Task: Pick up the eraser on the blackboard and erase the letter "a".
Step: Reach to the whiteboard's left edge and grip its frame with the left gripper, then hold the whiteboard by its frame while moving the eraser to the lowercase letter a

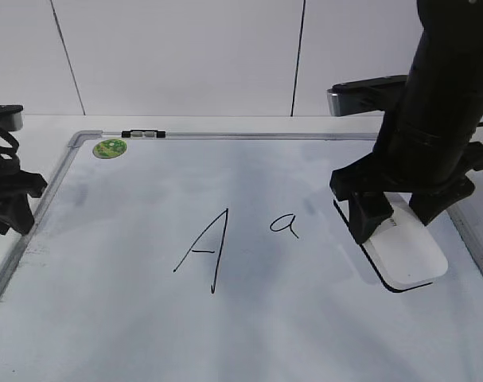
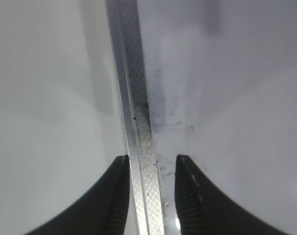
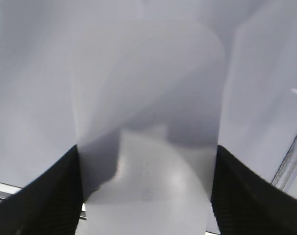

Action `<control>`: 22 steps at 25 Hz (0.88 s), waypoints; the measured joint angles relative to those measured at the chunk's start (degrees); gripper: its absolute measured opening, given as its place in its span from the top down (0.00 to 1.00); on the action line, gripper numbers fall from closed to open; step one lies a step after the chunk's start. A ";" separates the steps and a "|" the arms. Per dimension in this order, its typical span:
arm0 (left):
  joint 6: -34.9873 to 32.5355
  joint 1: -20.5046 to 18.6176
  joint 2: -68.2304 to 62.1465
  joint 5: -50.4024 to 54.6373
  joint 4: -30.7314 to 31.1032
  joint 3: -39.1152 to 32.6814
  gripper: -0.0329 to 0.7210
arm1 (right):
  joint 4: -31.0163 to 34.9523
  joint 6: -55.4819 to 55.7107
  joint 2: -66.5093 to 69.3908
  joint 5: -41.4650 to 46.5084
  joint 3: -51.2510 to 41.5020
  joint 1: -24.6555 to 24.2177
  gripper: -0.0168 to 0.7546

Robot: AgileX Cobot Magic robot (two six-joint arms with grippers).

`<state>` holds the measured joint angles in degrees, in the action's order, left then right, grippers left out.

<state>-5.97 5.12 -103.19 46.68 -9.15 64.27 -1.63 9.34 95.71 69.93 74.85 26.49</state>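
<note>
The white eraser (image 1: 408,255) lies at the right side of the blackboard (image 1: 225,334), its black underside showing along its near edge. My right gripper (image 1: 396,221) comes down over its far end with a finger against each long side. In the right wrist view the eraser (image 3: 148,122) fills the gap between the fingers of the gripper (image 3: 147,196). The small letter "a" (image 1: 285,225) is left of the eraser, untouched. My left gripper (image 1: 6,207) is open at the board's left edge; its jaws (image 2: 149,196) straddle the metal frame (image 2: 138,147).
A large capital "A" (image 1: 205,251) is written left of the small letter. A round green sticker (image 1: 110,148) and a small black-and-clear clip (image 1: 143,134) sit at the board's far left corner. The board's right frame (image 1: 476,243) runs close beside the eraser.
</note>
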 joint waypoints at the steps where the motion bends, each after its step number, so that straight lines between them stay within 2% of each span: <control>1: 0.00 0.00 -0.47 -0.10 0.00 0.14 0.64 | 0.00 0.00 0.00 0.00 0.00 0.00 0.25; 8: 1.39 0.00 -2.30 -0.55 0.27 1.95 0.64 | 0.00 -0.22 0.00 0.00 0.00 0.00 0.25; 13: 4.70 0.00 -2.45 -0.55 3.42 2.65 0.64 | 0.00 -0.22 0.00 0.00 0.00 0.00 0.25; 22: 5.27 -0.13 -4.90 -0.55 3.82 2.75 0.64 | 0.00 -0.44 0.00 0.00 0.00 0.00 0.25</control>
<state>-0.69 4.98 -108.09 46.13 -5.32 67.02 -1.63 8.91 95.71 69.93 74.85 26.49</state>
